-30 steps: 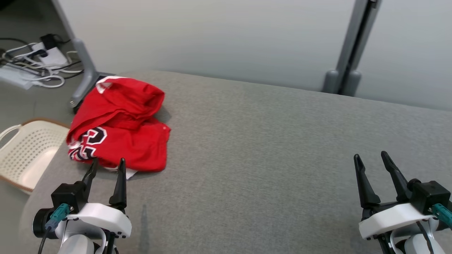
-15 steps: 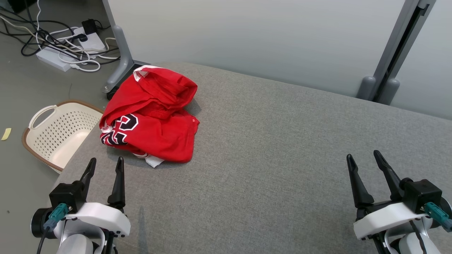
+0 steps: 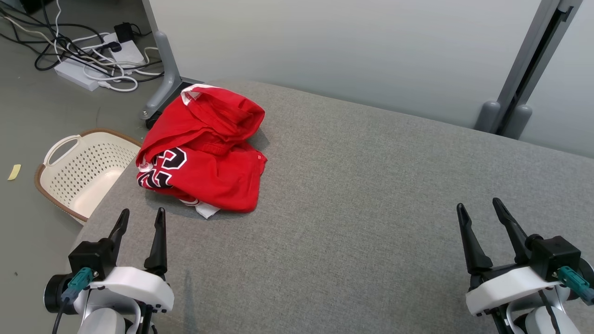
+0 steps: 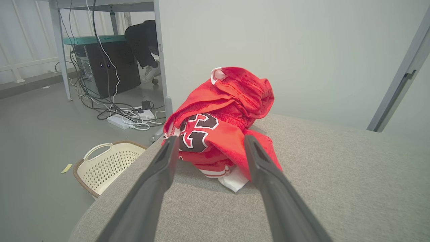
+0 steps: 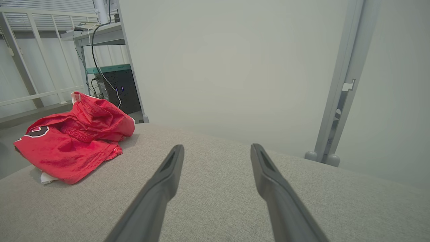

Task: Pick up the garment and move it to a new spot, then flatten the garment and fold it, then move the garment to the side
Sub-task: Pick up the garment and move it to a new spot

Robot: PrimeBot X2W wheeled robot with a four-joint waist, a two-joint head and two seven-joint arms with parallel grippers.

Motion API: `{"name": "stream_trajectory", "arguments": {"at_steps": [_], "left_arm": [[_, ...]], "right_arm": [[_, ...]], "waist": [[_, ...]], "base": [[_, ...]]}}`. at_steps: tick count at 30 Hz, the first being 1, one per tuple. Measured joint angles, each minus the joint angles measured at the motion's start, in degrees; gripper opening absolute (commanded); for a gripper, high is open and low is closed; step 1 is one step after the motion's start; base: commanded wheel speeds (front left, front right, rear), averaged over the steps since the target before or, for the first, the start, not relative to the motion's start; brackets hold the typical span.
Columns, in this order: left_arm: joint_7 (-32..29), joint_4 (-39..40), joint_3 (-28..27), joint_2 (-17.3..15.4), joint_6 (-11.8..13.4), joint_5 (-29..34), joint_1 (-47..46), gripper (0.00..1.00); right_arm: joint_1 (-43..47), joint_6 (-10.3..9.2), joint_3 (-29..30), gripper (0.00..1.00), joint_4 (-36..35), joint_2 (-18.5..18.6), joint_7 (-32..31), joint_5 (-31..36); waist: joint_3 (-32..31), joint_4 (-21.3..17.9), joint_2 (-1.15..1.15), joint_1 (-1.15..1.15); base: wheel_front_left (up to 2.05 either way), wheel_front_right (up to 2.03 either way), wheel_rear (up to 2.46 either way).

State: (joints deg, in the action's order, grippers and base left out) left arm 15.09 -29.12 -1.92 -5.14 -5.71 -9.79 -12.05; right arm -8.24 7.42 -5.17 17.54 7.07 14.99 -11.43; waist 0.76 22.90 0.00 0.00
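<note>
- Currently the crumpled red garment (image 3: 204, 157) lies at the grey worktop's (image 3: 371, 195) far left corner, beside a cream basket (image 3: 60, 157) on the floor.
- Left tool (image 3: 142, 212): spread wide, empty, near the garment without touching it.
- Right tool (image 3: 478, 204): spread wide, empty, well apart from the garment.

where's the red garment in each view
Head view: the red garment lies upper left of centre, at the grey table's far left corner.
Left wrist view: centre, just beyond the open left gripper.
Right wrist view: left edge, mid-height.
Shared landmark: the grey upright post, right of the garment in every view.
</note>
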Motion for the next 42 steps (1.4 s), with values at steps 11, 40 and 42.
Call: {"name": "stream_trajectory", "arguments": {"at_steps": [11,40,42], "left_arm": [[0.0,-0.7,-0.2,0.6,0.1,-0.1,-6.6,1.0],[-7.1,-36.5,2.5,-9.7,2.4,-0.7,-40.7,0.25],[-6.9,-37.3,2.8,-10.3,2.5,-0.7,-41.5,0.0]], "right_arm": [[-2.6,0.01,-1.0,1.0,-0.2,1.0,0.0,0.1],[-11.4,0.01,-1.9,1.0,-0.5,1.2,-0.6,0.5],[-11.4,0.01,-1.8,1.0,-0.3,1.0,-0.3,0.5]], "waist": [[3.8,-1.6,0.0,0.0],[22.2,-16.5,0.0,0.0],[22.6,-16.8,0.0,0.0]], "base": [[0.0,0.0,0.0],[0.0,0.0,0.0],[0.0,0.0,0.0]]}}
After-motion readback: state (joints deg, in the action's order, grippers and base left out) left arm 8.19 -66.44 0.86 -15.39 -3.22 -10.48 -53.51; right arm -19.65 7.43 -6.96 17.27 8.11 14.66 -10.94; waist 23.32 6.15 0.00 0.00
